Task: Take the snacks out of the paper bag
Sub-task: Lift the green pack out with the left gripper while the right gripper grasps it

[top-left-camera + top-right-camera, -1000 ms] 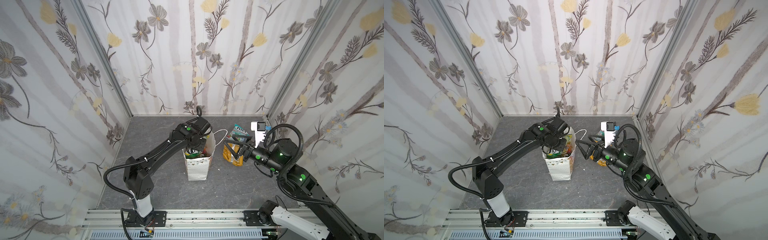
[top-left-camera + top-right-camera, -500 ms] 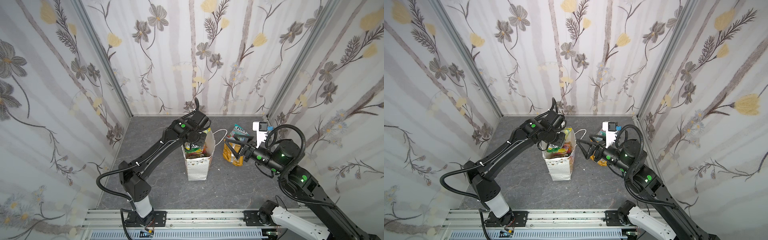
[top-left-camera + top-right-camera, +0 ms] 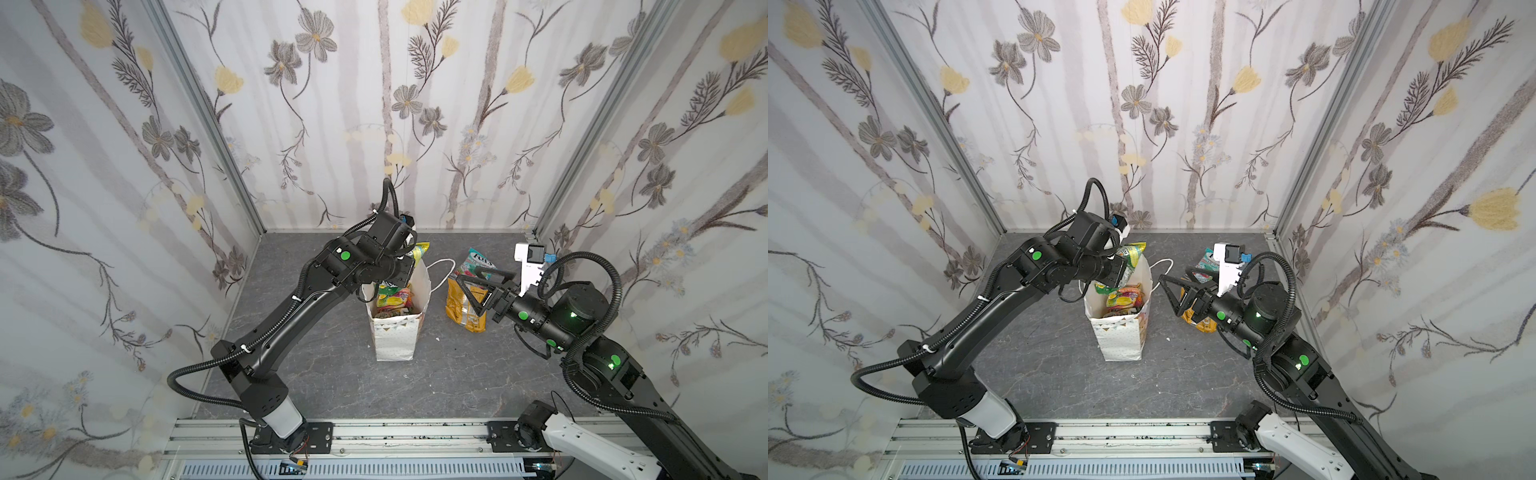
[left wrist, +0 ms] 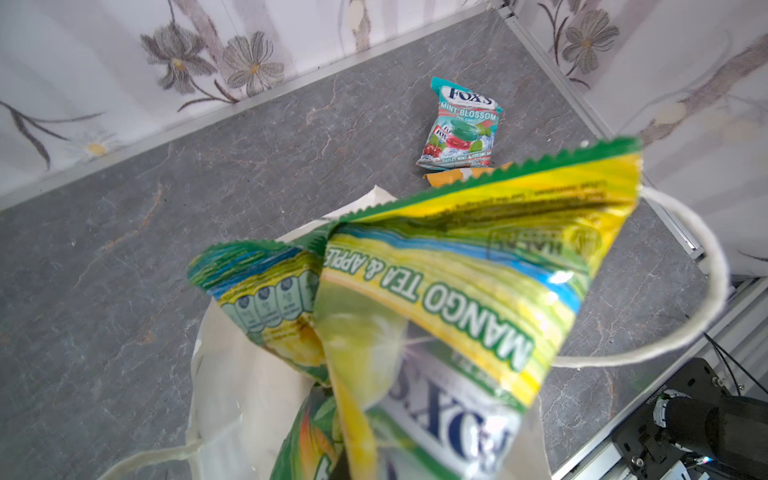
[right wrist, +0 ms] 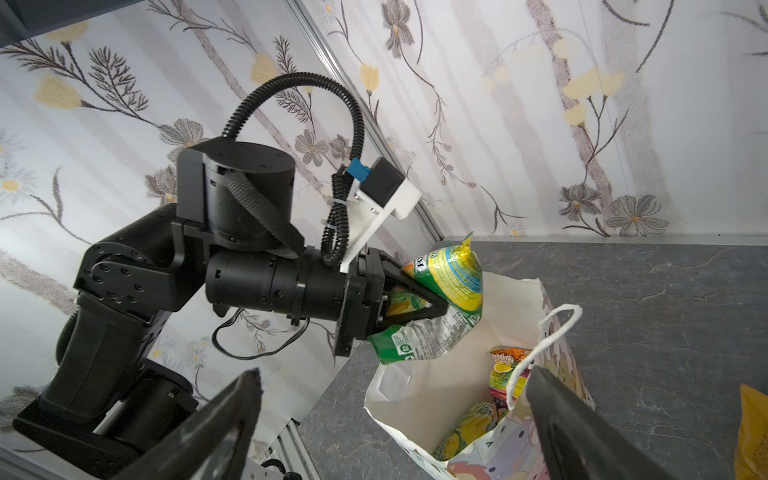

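The white paper bag (image 3: 395,336) (image 3: 1120,336) stands upright and open mid-floor. My left gripper (image 3: 409,269) (image 3: 1121,271) (image 5: 444,308) hovers over its far rim, shut on a yellow-green FOX'S packet (image 3: 419,252) (image 3: 1133,252) (image 4: 457,291) (image 5: 453,270) that hangs above the opening. More snacks (image 3: 392,297) (image 3: 1126,297) (image 5: 500,368) lie inside the bag. A teal FOX'S packet (image 3: 478,259) (image 4: 459,124) and a yellow-orange chip bag (image 3: 464,309) (image 3: 1200,326) rest on the floor to the right. My right gripper (image 3: 473,291) (image 3: 1177,291) (image 5: 395,372) is open beside the bag, holding nothing.
The bag's white cord handle (image 3: 441,269) (image 4: 706,291) loops out toward the right gripper. Flowered walls close in the grey floor (image 3: 324,365) at the back and both sides. An aluminium rail (image 3: 374,434) carrying both arm bases runs along the front.
My left gripper has come up out of the bag with the yellow-green packet, lifting it above the far rim. The right gripper has barely moved.
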`<action>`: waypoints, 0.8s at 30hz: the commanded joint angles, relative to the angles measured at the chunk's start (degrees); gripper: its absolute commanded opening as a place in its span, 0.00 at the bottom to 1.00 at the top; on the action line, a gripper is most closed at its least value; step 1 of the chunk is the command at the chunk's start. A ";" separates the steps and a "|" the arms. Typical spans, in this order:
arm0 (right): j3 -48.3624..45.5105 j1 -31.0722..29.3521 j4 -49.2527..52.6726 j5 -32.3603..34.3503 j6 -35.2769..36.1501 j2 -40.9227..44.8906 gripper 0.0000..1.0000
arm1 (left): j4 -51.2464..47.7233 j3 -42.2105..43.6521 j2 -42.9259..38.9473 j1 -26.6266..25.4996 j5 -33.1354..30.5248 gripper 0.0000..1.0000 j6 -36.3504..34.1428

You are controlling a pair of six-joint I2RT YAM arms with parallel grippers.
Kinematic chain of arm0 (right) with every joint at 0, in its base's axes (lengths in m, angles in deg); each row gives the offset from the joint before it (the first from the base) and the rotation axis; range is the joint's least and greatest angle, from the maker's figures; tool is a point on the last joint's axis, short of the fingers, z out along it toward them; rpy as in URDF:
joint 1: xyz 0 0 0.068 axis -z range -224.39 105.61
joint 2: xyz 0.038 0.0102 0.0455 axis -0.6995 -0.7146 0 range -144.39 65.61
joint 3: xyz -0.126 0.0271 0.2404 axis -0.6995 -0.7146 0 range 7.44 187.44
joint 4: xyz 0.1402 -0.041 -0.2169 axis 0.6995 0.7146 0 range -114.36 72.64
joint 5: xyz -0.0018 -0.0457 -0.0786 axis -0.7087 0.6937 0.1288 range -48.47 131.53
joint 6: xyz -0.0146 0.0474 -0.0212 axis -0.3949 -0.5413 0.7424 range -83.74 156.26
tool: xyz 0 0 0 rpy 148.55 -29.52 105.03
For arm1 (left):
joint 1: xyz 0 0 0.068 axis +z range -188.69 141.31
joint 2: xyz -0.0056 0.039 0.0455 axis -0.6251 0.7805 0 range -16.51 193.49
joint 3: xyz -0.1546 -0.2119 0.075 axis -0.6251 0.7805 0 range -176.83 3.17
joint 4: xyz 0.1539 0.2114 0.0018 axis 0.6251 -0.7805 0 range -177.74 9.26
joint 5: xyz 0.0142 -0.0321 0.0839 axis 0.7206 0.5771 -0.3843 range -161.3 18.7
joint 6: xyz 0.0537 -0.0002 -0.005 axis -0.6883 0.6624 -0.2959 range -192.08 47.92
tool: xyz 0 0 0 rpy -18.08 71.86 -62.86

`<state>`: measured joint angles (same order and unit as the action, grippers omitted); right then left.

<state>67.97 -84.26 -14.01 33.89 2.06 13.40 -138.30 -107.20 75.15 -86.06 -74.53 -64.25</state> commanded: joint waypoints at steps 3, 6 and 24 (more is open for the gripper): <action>1.34 0.05 0.87 3.95 -2.25 -0.04 0.99 | 8.91 2.25 -4.14 -2.73 -0.51 0.00 -9.68; 2.48 0.01 1.16 2.73 -2.97 -0.65 0.99 | 11.22 3.73 -5.81 -4.97 -1.67 0.00 -15.55; 3.84 -0.09 -0.95 -6.88 -8.33 -7.56 0.99 | 33.54 24.28 -19.23 -15.99 -6.97 0.00 -44.02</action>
<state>71.82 -84.24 -12.32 29.91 -3.79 7.02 -111.79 -83.74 56.61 -101.41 -80.47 -102.63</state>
